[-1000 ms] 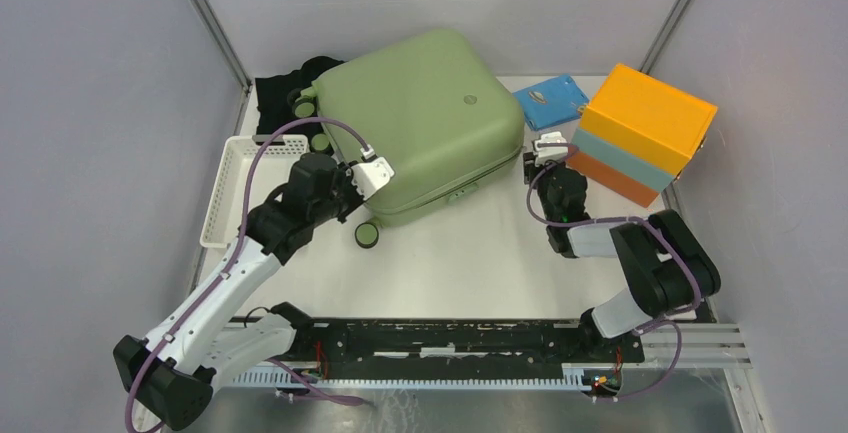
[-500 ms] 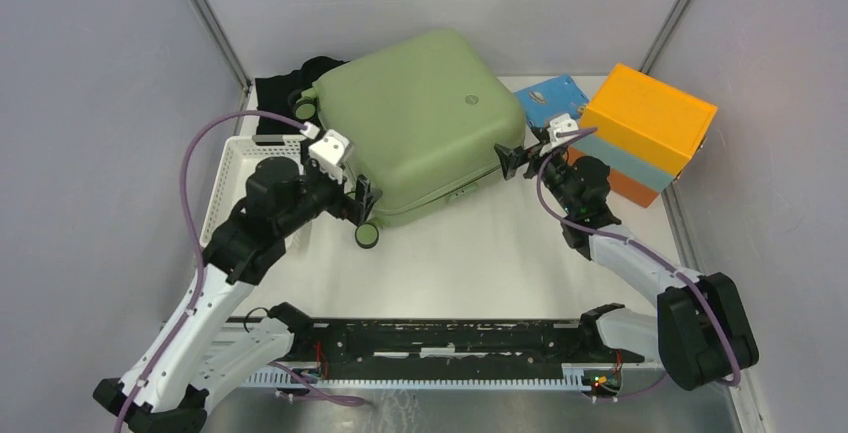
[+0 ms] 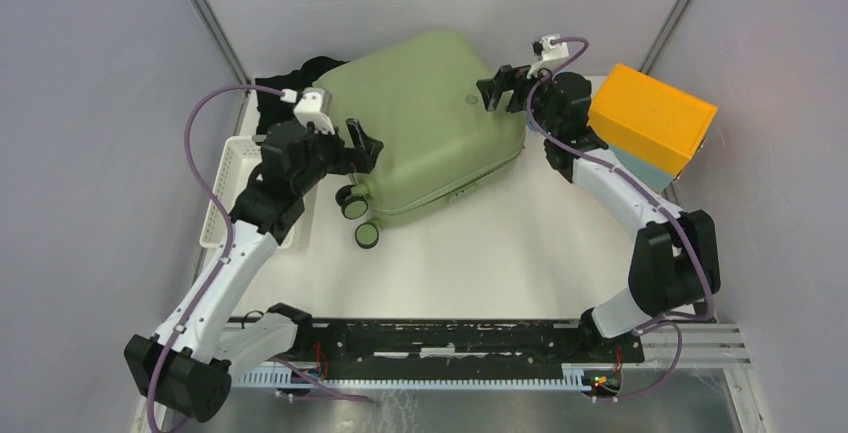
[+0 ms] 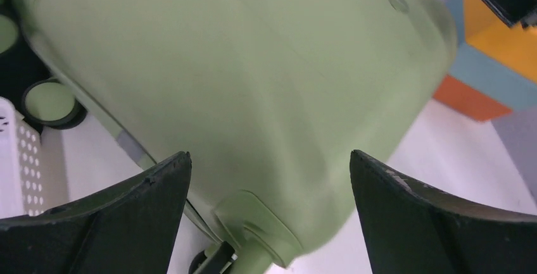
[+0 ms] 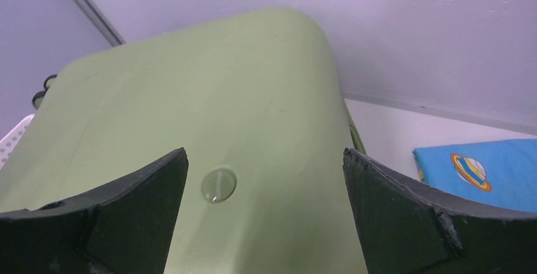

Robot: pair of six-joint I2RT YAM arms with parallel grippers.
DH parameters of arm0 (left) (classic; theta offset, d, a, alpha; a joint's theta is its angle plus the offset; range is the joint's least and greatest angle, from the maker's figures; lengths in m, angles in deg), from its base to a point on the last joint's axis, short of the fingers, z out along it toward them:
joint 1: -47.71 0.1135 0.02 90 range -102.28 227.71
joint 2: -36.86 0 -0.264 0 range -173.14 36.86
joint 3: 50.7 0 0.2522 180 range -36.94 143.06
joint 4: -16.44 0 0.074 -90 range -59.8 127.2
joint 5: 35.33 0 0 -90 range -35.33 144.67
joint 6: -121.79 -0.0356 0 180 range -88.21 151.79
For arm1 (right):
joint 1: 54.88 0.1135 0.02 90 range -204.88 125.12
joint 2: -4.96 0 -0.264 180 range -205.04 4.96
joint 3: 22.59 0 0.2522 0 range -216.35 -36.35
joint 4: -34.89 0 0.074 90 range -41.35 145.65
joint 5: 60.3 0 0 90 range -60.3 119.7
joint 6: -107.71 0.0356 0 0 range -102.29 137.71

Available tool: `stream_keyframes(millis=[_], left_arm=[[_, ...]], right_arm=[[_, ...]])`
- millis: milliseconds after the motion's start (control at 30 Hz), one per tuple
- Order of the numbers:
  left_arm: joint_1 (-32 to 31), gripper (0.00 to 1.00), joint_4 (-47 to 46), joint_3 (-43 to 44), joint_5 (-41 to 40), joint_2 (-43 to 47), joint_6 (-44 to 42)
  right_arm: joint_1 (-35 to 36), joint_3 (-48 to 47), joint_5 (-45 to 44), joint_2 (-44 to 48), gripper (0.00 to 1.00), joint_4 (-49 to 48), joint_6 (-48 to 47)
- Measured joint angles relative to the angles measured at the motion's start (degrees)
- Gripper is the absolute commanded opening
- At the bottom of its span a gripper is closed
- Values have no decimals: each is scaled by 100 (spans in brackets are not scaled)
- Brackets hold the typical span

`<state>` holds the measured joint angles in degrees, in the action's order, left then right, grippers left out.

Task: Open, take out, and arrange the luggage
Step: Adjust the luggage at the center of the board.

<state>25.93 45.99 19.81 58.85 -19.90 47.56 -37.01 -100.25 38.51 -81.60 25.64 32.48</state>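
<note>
The luggage [image 3: 420,123] is a big sage-green hard-shell suitcase lying flat at the back middle of the table, with its shell closed and its black wheels [image 3: 367,235] at the near-left corner. My left gripper [image 3: 358,143] hovers open at the case's left edge. In the left wrist view the green shell [image 4: 240,65] fills the gap between the wide-spread fingers [image 4: 126,217] of the left gripper [image 4: 269,154]. My right gripper [image 3: 500,88] is open over the case's far right corner. In the right wrist view the right gripper [image 5: 265,152] looks across the lid [image 5: 209,97] and holds nothing.
A white perforated basket [image 3: 232,188] stands left of the case. An orange and light-blue box [image 3: 650,118] sits at the right, behind my right arm. A blue packet [image 5: 481,169] lies on the table beside the case. Black cloth [image 3: 285,88] lies at the back left.
Both grippers have opened wide. The left one moved up along the case's left edge. The right arm swung from the table by the box up to the case's far right corner.
</note>
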Motion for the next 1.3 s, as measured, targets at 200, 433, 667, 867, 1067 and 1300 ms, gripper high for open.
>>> stream_keyframes(millis=[200,433,667,867,1067,1300], left_arm=[[1084,100,-138,278,162,-601,881],[1506,100,116,966,-138,-1569,1543],[1670,100,236,1145,-376,-2251,1912],[1766,96,90,1202,-131,-2509,2006],[1790,89,-173,1193,511,-2632,1930],[1875,84,-310,1132,979,-2638,1655]], right_arm=[[-291,-946,-70,-717,98,785,413],[-662,-1093,431,-1307,98,1019,1032],[-708,-1104,988,-1379,98,955,1335],[-739,-870,1325,-1379,95,608,1528],[-789,-365,1443,-1279,93,-146,1740],[-743,667,1427,-514,92,-599,1869]])
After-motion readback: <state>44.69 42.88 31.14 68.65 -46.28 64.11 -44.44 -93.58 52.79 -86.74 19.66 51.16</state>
